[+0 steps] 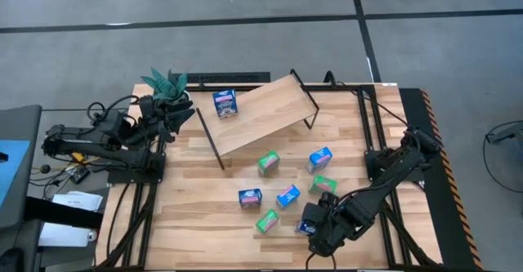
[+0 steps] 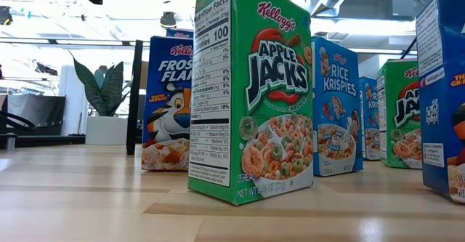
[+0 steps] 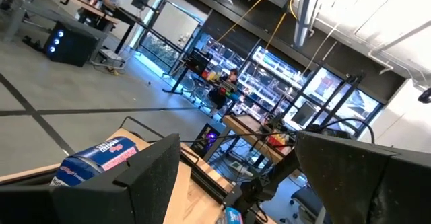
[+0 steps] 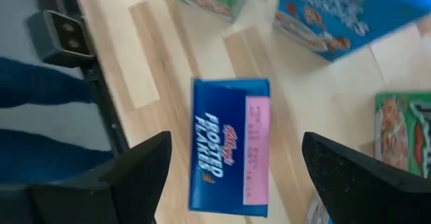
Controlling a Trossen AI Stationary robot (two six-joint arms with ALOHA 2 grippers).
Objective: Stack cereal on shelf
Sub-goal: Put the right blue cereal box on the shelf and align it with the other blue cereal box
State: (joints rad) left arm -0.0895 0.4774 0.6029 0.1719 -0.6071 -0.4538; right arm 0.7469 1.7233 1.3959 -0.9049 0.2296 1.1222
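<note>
The tabletop carries the whole job, and the biggest thing on it is the shelf, a light board set at an angle on thin black legs toward the far side. One blue box already stands on the shelf's left end. The rest of the cereal is loose on the tabletop in front of the shelf: a green box and a blue one nearest it, then a green box, two blue boxes and a green one, and a blue one farthest from it.

The right arm reaches in well in front of the shelf, its right pincer hanging released over a Frosted Flakes box that stands upright — the dark fingers stand wide on either side of it, not touching. The left pincer waits just left of the shelf, lifted and also released, holding nothing.

I would judge this the start of a pick, with most boxes not yet shelved. The risk is in the grip: the box stands upright, and the fingers may skid on the cardboard or crush it, or close off-centre so it swings. Neighbours stand near enough that a sloppy descent could topple them. And the shelf is turned at an angle — a box set down carelessly may knock the one there.
</note>
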